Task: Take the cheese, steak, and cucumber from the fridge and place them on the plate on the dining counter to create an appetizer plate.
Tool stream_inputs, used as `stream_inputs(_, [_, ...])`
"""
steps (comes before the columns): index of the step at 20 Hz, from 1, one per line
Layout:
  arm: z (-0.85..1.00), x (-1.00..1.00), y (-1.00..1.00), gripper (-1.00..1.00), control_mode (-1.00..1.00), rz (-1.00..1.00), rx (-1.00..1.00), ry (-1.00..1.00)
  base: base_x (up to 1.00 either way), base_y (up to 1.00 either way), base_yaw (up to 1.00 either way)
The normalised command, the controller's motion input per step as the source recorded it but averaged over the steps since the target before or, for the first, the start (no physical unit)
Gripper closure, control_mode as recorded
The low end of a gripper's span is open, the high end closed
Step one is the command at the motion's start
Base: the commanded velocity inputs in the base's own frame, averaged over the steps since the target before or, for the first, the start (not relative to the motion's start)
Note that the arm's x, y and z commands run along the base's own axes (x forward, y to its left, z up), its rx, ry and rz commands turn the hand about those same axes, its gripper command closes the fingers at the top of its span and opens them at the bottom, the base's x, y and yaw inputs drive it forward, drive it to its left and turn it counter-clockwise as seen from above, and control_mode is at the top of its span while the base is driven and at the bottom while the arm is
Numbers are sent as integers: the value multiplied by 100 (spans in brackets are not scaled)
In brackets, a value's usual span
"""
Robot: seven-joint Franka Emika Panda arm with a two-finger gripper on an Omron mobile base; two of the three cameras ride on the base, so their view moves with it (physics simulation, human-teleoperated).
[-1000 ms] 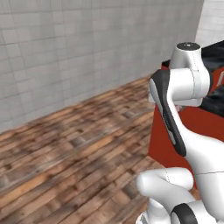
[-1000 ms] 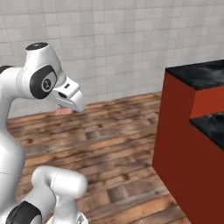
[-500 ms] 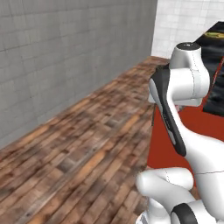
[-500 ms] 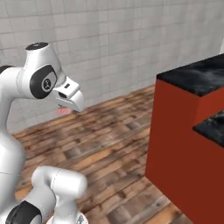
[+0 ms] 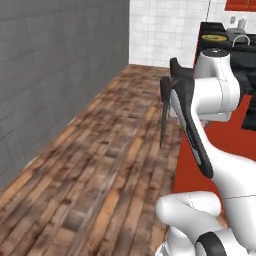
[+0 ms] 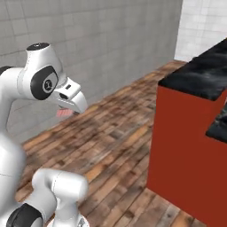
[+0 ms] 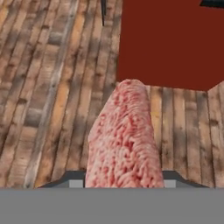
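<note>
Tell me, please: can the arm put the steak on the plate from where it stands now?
Probably not yet. The gripper holds the steak over the wooden floor, beside the counter's red front. The plate lies far along the black top, so the base likely must drive closer first.

A kitchen: black-topped red dining counter [image 6: 195,133], wood-plank floor [image 5: 100,165] and tiled walls [image 6: 106,44].

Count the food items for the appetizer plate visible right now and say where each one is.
1. The steak is held in the gripper, above the wood floor beside the red counter front. Others may be on the plate on the dining counter, too small to tell.
</note>
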Motion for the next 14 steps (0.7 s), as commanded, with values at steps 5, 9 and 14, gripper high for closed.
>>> stream_inputs(5, [0, 0, 0, 100, 100, 0, 0, 0, 89, 100, -47])
stream_inputs(9, [0, 0, 0, 100, 100, 0, 0, 0, 89, 100, -46])
stream_inputs(14, [0, 0, 0, 100, 100, 0, 0, 0, 90, 100, -46])
